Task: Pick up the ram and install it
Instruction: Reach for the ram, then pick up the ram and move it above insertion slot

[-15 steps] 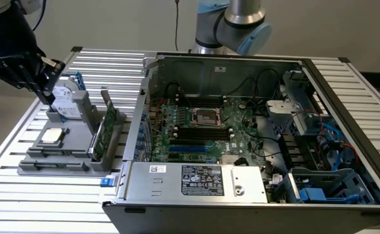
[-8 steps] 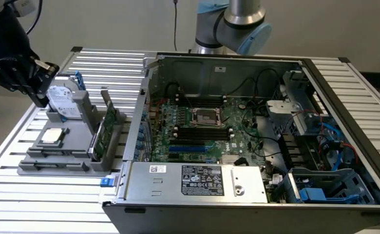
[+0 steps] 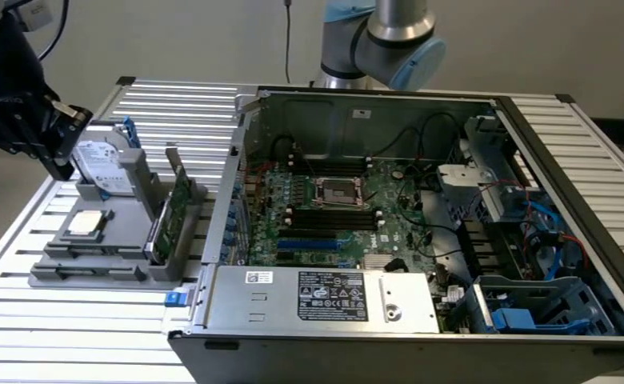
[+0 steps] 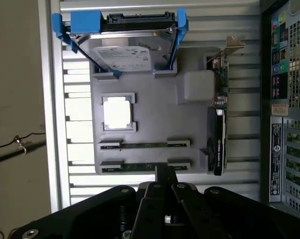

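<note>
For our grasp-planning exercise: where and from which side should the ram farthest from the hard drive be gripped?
Grip the ram at its bare middle span, probably from directly above, pinching its two flat faces. It stands on edge in the grey holder, brackets covering both ends, leaving only the centre free.

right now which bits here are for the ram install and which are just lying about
For the job: ram sticks in the grey holder, the gripper, the memory slots.
Just lying about: hard drive, processor, green card with bracket.
</note>
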`<state>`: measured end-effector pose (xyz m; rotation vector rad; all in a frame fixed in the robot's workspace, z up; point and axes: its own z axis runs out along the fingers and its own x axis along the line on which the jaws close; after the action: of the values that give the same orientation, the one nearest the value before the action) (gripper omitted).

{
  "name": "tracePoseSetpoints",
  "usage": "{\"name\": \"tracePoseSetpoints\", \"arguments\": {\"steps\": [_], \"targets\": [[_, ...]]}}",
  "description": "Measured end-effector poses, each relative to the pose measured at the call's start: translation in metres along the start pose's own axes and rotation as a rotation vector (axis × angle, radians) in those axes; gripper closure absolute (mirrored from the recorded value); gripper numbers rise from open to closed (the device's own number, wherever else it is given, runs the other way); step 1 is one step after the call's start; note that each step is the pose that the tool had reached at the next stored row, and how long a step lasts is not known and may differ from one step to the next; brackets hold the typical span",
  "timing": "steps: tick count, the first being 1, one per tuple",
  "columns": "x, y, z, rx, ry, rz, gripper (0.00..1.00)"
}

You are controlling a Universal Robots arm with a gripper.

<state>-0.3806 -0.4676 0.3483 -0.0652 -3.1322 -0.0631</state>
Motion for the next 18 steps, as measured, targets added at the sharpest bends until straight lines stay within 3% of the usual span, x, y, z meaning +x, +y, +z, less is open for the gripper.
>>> {"name": "tracePoseSetpoints", "arguments": {"steps": [16,18], "targets": [[0.0027,-0.001,0.0011,0.0006,0.0003,-0.006,0.89],[0.0028,-0.001,0.0012,-0.0021,0.0007,-0.016,0.89]]}}
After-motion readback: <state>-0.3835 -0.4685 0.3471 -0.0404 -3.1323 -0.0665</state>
